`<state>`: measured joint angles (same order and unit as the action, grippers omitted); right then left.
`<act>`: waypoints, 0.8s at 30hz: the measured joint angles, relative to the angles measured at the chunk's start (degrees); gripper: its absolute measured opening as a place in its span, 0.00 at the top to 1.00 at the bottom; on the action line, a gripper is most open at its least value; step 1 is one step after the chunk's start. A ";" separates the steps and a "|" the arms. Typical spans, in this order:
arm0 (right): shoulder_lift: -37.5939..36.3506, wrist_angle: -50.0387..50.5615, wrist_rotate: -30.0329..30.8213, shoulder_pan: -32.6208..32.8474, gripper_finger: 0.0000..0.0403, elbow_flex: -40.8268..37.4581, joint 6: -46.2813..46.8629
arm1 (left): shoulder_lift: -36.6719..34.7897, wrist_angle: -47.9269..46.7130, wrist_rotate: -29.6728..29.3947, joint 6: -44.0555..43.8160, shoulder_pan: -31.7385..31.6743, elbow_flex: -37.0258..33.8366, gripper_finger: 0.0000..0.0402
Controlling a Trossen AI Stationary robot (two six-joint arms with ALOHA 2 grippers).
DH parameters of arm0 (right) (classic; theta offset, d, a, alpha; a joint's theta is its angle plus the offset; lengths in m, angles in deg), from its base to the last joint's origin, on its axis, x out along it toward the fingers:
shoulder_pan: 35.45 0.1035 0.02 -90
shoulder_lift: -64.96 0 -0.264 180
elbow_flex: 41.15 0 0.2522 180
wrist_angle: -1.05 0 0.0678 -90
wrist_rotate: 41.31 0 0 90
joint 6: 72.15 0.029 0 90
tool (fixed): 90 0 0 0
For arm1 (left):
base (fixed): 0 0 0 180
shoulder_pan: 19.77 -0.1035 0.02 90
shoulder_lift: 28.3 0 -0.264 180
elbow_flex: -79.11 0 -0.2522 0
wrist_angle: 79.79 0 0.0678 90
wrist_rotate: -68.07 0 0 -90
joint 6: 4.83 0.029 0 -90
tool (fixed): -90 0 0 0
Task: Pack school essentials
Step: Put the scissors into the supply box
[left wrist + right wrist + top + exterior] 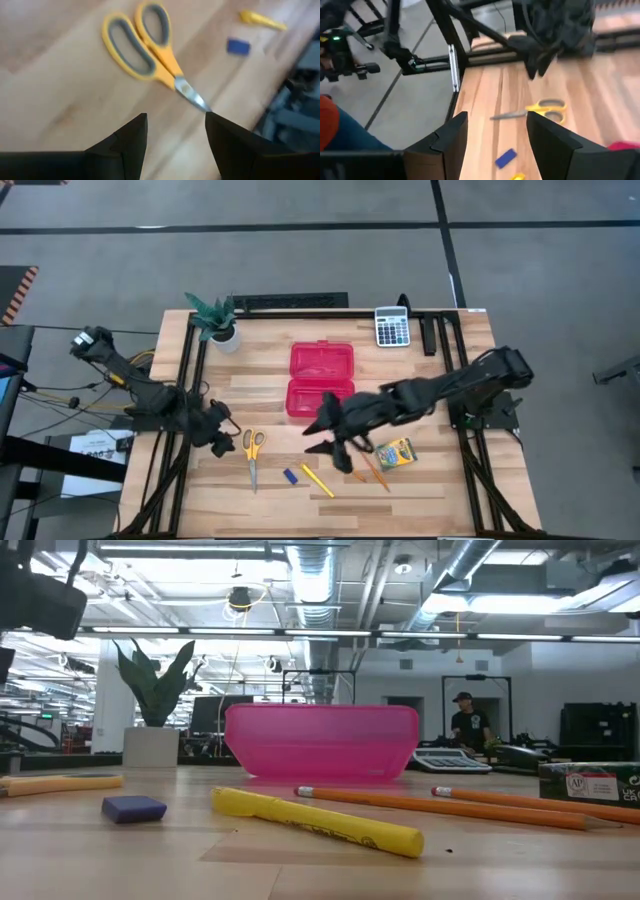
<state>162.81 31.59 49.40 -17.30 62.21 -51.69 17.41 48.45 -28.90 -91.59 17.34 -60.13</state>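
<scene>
1. Yellow-handled scissors (252, 452) lay flat on the wooden table (440, 395), just beside my left pincer (222, 442), whose fingers stood apart and empty with the blades pointing toward them in my wrist view.
2. I judged the scissors the thing to take first — the grip would go best across the neck where handles meet blades, not on the thin tips.
3. My right pincer (335, 442) hovered with its fingers apart over the table between the pink case (321, 382) and the two orange pencils (368, 468); it held nothing.
4. The case lay open and looked empty, so a clear drop was possible — I meant to come in from above its rim.
5. The yellow pen-like stick (317, 480), blue eraser (291, 476) and crayon box (394, 453) waited near the front edge, well apart from the calculator (392, 327) and potted plant (217, 320).
</scene>
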 joint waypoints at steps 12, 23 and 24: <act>20.36 -4.75 7.55 2.21 0.49 11.61 5.39 | 9.81 -8.50 -5.70 -8.68 5.28 -0.02 0.54; 29.51 8.30 6.66 3.85 0.52 25.24 6.56 | 23.98 12.89 -1.81 -4.14 10.70 -0.04 0.54; 29.03 9.67 6.66 4.00 0.52 25.30 6.59 | 25.64 15.27 -1.93 -5.41 11.30 -0.04 0.54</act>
<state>191.84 41.27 56.06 -13.30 87.51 -45.10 43.05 63.72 -30.84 -97.00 28.64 -60.17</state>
